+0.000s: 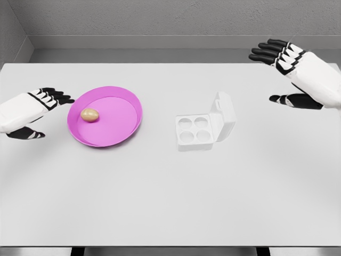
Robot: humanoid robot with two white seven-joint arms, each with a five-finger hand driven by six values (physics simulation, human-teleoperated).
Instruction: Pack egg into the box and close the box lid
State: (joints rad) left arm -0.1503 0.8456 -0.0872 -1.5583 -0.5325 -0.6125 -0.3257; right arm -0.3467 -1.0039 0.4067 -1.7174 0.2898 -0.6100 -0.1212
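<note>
A tan egg (90, 114) lies in the left part of a shallow pink plate (125, 125) on the white table. To its right stands a white egg box (194, 129) with several empty cups, its lid (225, 116) raised on the right side. My left hand (38, 112) hovers just left of the plate, fingers spread, holding nothing. My right hand (279, 72) is raised at the upper right, beyond the box, fingers extended and holding nothing.
The white table (170, 197) spans the view, with a grey wall behind it and its front edge at the bottom of the picture.
</note>
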